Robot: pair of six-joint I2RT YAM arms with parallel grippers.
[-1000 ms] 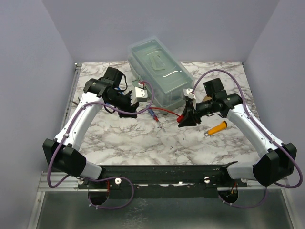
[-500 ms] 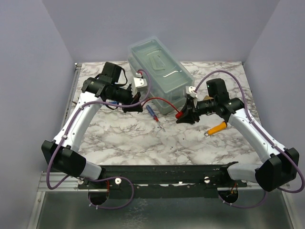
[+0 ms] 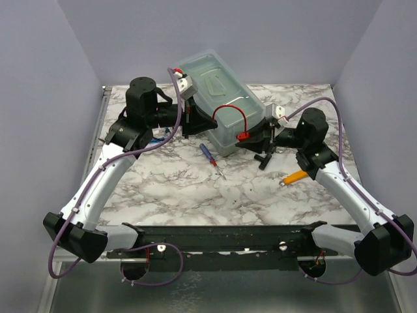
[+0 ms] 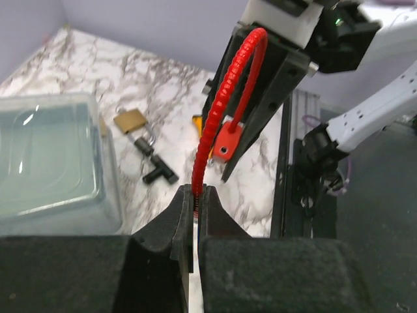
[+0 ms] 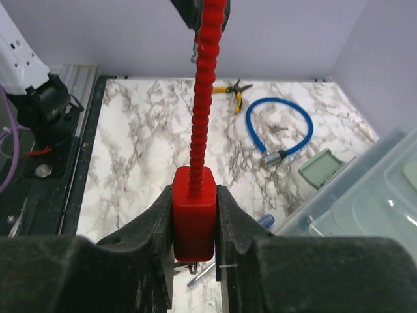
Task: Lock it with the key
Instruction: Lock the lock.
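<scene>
The lock, a small brass padlock (image 4: 130,120) with a silver shackle, lies on the marble beside the clear box (image 4: 45,163). A black T-shaped piece (image 4: 158,172) touches its shackle end. No key shows clearly. In the top view the right arm hides the padlock. My right gripper (image 5: 194,195) is shut on the red block (image 5: 193,218) of a red ribbed cable (image 5: 202,98), and a small metal ring hangs below the block. My left gripper (image 4: 195,192) is shut on the cable's (image 4: 218,111) other end. The cable (image 3: 229,107) arches in the air between both grippers, in front of the box (image 3: 215,78).
A blue-handled screwdriver (image 3: 207,152) lies mid-table and an orange tool handle (image 3: 295,176) lies under the right arm. A blue cable loop (image 5: 280,130), yellow-handled pliers (image 5: 234,88) and a small grey device (image 5: 320,168) lie on the left half of the table.
The left gripper shut on the red cable's free end and rose toward the box. The right gripper lifted the red block back and up, so the cable now arches off the table.
</scene>
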